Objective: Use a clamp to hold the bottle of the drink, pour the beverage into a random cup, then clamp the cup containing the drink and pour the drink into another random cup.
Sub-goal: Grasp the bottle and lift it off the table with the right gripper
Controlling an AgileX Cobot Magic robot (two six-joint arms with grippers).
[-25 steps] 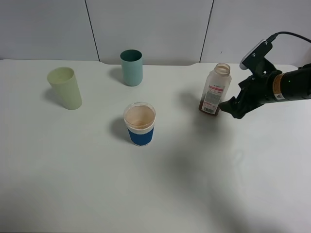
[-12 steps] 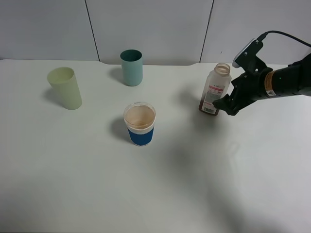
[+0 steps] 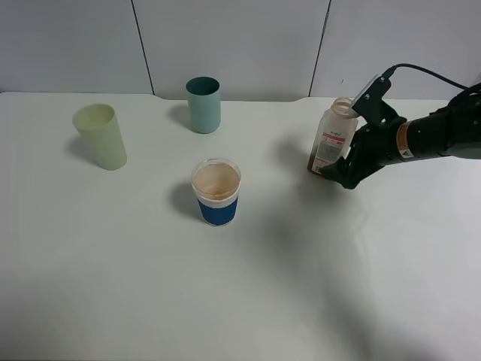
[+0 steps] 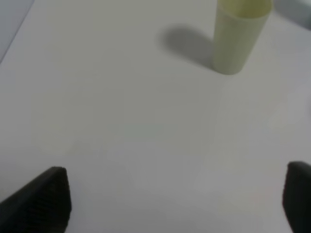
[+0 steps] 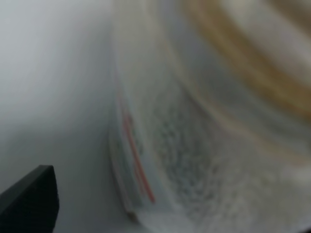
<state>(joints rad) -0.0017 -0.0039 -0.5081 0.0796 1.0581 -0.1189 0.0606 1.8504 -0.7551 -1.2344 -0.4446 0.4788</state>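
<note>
The clear drink bottle [image 3: 333,141] stands uncapped at the right of the table, with brown drink low in it. My right gripper [image 3: 336,170] is open at the bottle's lower part, one jaw in front of its base. In the right wrist view the blurred bottle [image 5: 194,145] fills most of the frame and only one finger [image 5: 29,201] shows. A pale green cup [image 3: 100,135], a teal cup [image 3: 204,104] and a blue-sleeved paper cup [image 3: 216,192] stand to the left. My left gripper [image 4: 167,204] is open and empty, with the pale green cup [image 4: 240,36] ahead of it.
The white table [image 3: 240,286] stretches wide in front of the cups. A grey panelled wall [image 3: 240,37] runs along its back edge. The left arm is out of the exterior high view.
My right gripper has moved left and closed in on the bottle, from beside it to around its lower part. The bottle and cups have not moved.
</note>
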